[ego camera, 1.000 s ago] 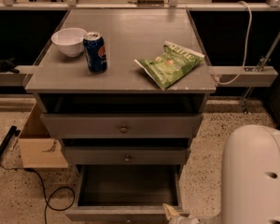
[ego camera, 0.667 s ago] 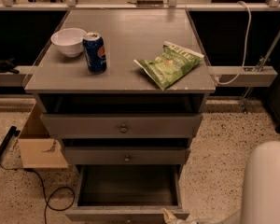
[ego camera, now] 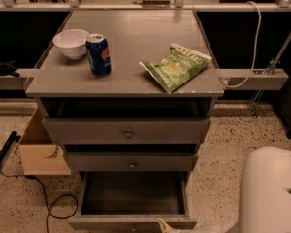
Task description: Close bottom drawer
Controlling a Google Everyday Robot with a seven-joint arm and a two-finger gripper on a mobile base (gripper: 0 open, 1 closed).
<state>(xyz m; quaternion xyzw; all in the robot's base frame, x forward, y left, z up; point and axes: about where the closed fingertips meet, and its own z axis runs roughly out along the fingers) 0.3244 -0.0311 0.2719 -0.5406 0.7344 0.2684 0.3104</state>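
The bottom drawer is the lowest of three grey cabinet drawers. It is pulled far out, and its deep dark box is open and empty. Its flat front runs along the bottom edge of the view, with the knob barely showing. My gripper is at the bottom edge, just at the right part of the drawer's front rim, mostly cut off. My white arm fills the lower right corner.
The two upper drawers stand slightly out. On the cabinet top are a white bowl, a blue can and a green chip bag. A cardboard box and cables lie on the floor to the left.
My white arm has shifted in the lower right corner, and my gripper has moved slightly left and lower along the drawer's front. The drawer stands as far open as before.
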